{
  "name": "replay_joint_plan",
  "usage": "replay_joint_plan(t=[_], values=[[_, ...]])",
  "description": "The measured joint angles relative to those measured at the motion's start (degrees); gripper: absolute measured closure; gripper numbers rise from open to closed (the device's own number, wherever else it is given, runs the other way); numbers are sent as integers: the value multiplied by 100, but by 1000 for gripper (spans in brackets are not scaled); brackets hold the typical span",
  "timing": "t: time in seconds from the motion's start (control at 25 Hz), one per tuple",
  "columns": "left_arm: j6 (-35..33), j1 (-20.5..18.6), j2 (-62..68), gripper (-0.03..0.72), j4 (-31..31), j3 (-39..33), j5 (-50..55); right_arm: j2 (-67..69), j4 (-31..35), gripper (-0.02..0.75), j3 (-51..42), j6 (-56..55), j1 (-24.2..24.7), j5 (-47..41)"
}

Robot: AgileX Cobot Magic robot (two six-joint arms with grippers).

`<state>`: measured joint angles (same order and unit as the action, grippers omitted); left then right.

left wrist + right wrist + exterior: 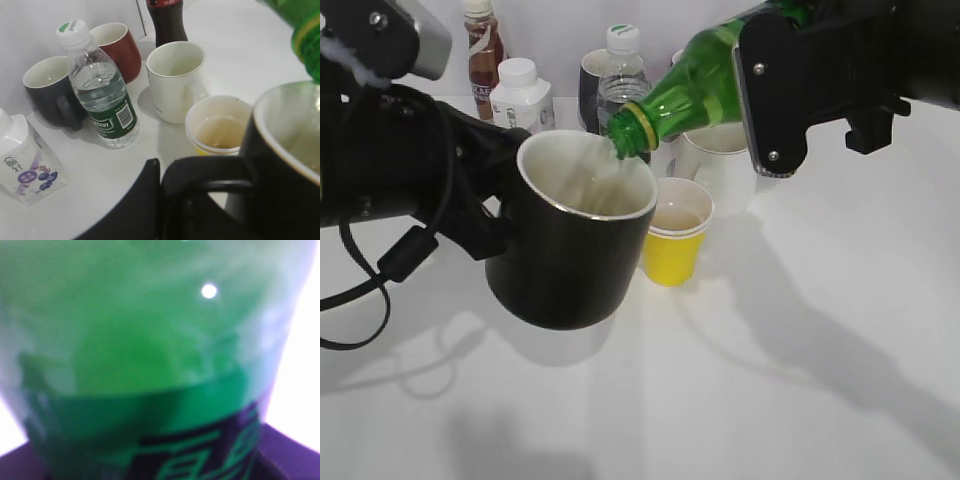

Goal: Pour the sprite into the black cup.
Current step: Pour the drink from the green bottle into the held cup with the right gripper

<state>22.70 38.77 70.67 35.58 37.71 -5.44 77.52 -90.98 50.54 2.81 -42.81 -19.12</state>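
Note:
My left gripper (pixel 490 215) is shut on the handle of the black cup (pixel 575 255) and holds it above the table; the handle shows in the left wrist view (pixel 210 177). My right gripper (pixel 770 90) is shut on the green sprite bottle (pixel 690 80), tilted neck-down to the left. The open mouth (pixel 630 130) is over the cup's rim and a thin stream runs into the cup. The bottle fills the right wrist view (pixel 150 365) and its neck shows in the left wrist view (pixel 305 30).
A yellow paper cup (pixel 675 235) stands just right of the black cup. Behind are a white mug (pixel 175 80), a water bottle (pixel 102 95), a dark mug (pixel 50 92), a red mug (pixel 117 47), a white milk bottle (pixel 520 95) and a brown drink bottle (pixel 483 45).

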Motion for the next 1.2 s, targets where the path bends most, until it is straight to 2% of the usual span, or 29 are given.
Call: replay_joint_plan(t=[0.32,0.52,0.96,1.2], values=[[0,0,0,648,0,0,15,0,443,309,19,-5,0,8],[-5,0,0,648,5,0,20,0,1536,309,44,-10,0,120],[-5,-12,0,648,5,0,0,0,3441,309,16,-52,0,206],[-5,-17,0,648,5,0,-51,0,4672,309,-411,-63,0,873]])
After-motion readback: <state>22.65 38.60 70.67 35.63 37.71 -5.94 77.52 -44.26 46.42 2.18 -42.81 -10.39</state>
